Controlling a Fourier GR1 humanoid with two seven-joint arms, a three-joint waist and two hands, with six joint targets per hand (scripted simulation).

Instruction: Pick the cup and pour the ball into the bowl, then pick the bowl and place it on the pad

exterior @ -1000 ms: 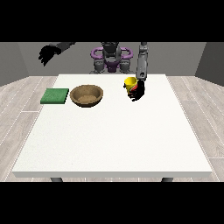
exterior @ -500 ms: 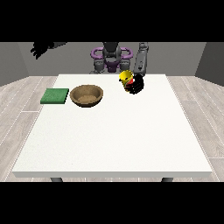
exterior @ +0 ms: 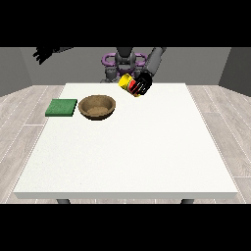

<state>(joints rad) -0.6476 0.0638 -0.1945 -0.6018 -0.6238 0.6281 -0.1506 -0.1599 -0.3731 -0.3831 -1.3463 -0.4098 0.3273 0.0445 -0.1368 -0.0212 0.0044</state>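
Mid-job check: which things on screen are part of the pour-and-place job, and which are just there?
Part of the job:
- yellow cup, held tilted above the table in the hand at the view's right
- brown bowl
- green pad, left of the bowl

Just there:
- white table
- hand at the view's left, raised, holding nothing

Hand at view's right [exterior: 142,84] up off table, fingers wrapped round cup [exterior: 128,83], forearm angled down from shoulder. Hand at view's left [exterior: 43,53] raised high, out wide.
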